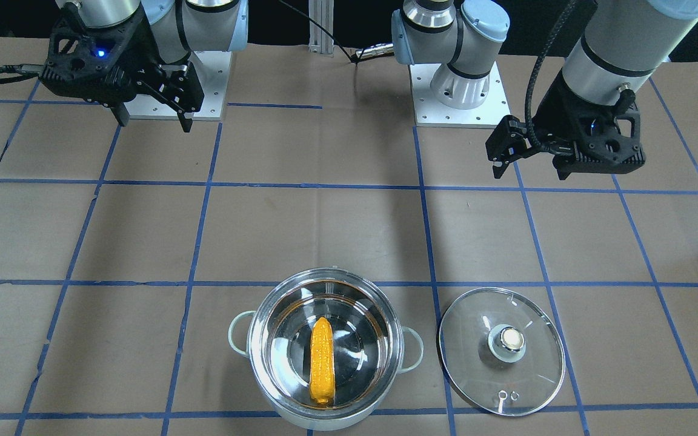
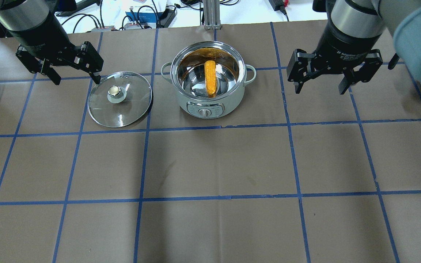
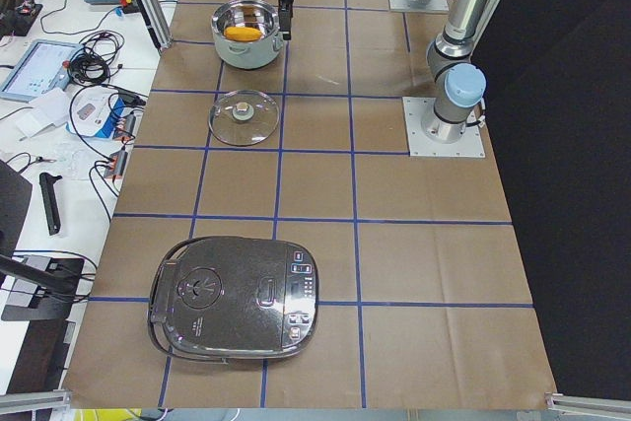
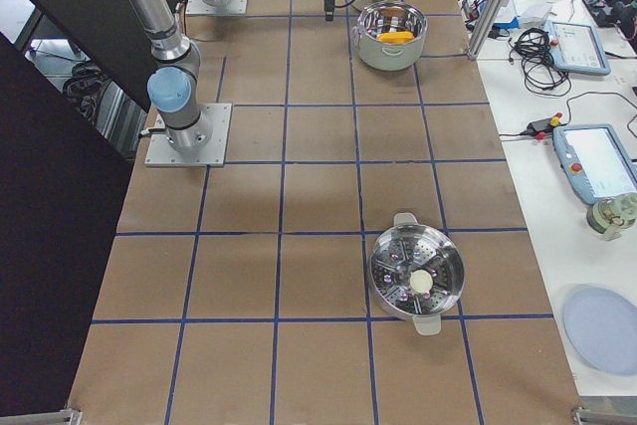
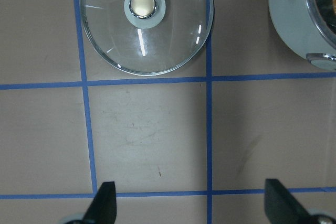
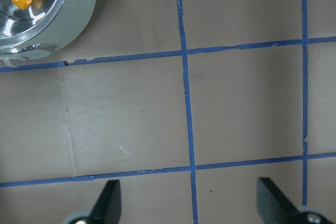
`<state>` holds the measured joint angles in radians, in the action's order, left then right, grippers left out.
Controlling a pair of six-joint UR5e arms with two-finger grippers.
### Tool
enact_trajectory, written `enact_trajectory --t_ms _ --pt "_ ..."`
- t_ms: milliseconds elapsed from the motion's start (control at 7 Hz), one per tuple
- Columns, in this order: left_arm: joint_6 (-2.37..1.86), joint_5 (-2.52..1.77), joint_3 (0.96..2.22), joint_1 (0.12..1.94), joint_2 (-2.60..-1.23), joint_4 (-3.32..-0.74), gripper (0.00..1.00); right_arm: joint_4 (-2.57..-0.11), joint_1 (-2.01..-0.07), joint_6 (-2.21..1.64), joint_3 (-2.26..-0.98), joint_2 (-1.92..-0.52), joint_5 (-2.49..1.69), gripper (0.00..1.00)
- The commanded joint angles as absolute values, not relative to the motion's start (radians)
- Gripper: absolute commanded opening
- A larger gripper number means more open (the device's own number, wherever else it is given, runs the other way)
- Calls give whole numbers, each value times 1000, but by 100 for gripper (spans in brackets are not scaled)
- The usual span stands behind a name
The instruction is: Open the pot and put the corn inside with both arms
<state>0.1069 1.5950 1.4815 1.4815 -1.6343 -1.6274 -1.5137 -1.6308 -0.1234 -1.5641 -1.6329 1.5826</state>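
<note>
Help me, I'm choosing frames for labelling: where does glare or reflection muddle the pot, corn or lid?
Overhead exterior: the shiny inside of the pot mirrors the corn as an orange smear on its wall. Exterior front-facing: a thinner orange smear under the rim. Left wrist-mounted: white light streaks on the glass lid.

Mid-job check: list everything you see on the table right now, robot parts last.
pot: 1, steel, pale-green wall, open, centre, operators' side.
corn: 1, yellow-orange, lying inside the pot.
glass lid: 1, clear, flat on the table beside the pot, left arm's side.
rice cooker: 1, dark grey, closed, table's left end.
steamer pan: 1, steel, table's right end.
left gripper: 1, black, open, empty, raised.
right gripper: 1, black, open, empty, raised.
</note>
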Motion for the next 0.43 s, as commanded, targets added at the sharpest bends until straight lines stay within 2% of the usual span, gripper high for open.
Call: enact_trajectory --t_ms 0,286 --pt "86 1598 1483 1512 -1626 -1634 100 -1520 -1641 -30 -1543 -1628 1578 97" --pt "86 1600 1491 1514 -1628 -1631 100 -1520 -1641 -34 -1539 -1626 1578 100"
